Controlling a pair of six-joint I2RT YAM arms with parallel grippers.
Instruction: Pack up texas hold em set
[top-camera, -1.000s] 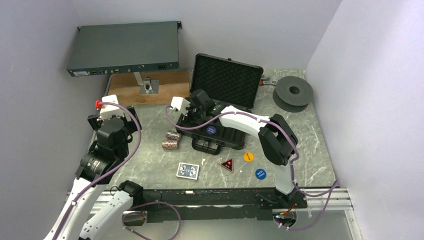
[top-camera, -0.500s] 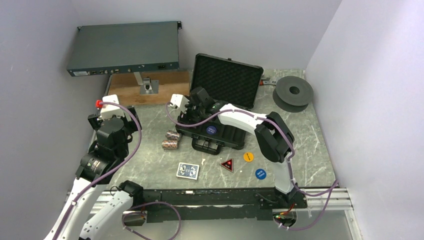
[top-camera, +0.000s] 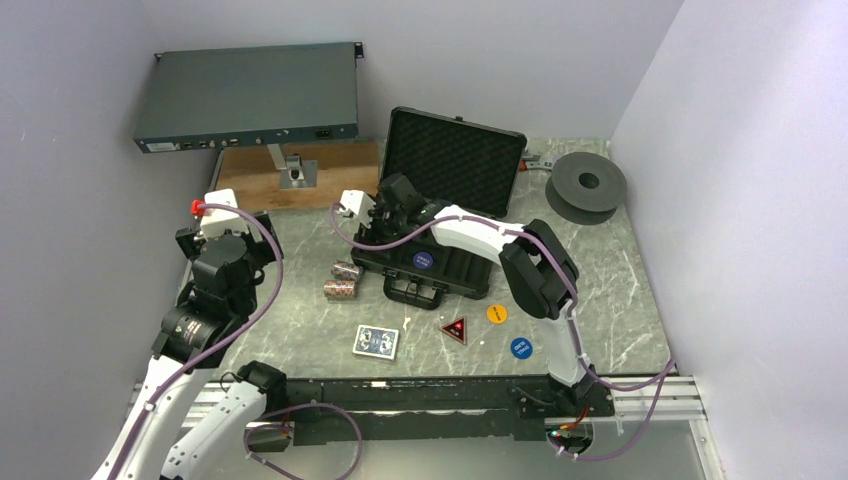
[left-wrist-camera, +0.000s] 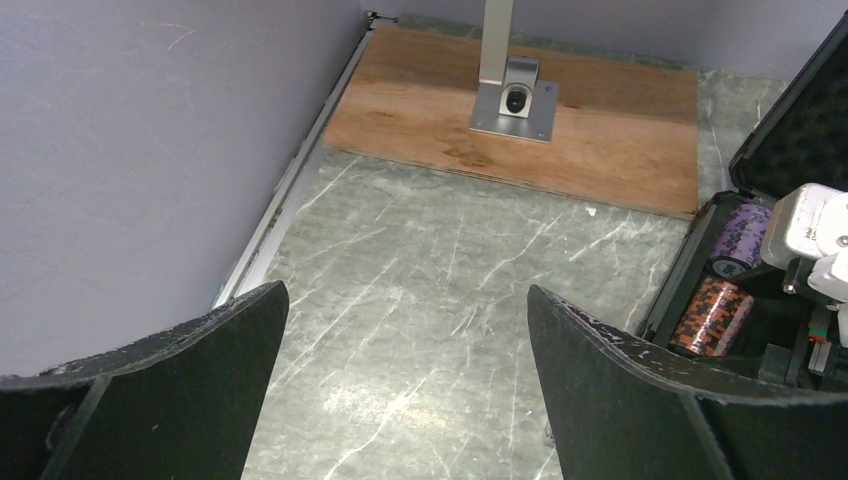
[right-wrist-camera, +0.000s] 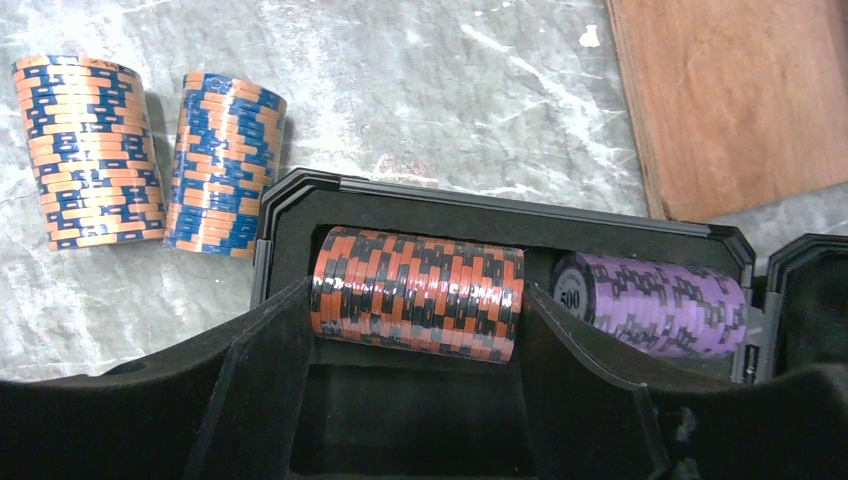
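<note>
The black briefcase (top-camera: 462, 276) lies open mid-table with its foam lid (top-camera: 455, 160) upright. My right gripper (top-camera: 385, 222) is over its left end, shut on an orange-black chip roll (right-wrist-camera: 415, 290) that lies in a foam slot (right-wrist-camera: 400, 400). A purple chip roll (right-wrist-camera: 655, 300) lies beside it. Two orange-blue chip rolls (right-wrist-camera: 95, 150) (right-wrist-camera: 225, 165) lie on the table left of the case (top-camera: 343, 279). A blue card deck (top-camera: 375, 341), a red-triangle button (top-camera: 455, 329), an orange button (top-camera: 497, 313) and a blue button (top-camera: 520, 348) lie in front. My left gripper (left-wrist-camera: 405, 290) is open and empty over bare table.
A grey rack unit (top-camera: 250, 95) stands at the back left over a wooden board (top-camera: 330, 165) with a metal bracket (top-camera: 296, 172). A dark spool (top-camera: 586, 184) lies at the back right. Walls close both sides.
My right gripper has shifted slightly left and back over the case's left end. The left arm has not moved.
</note>
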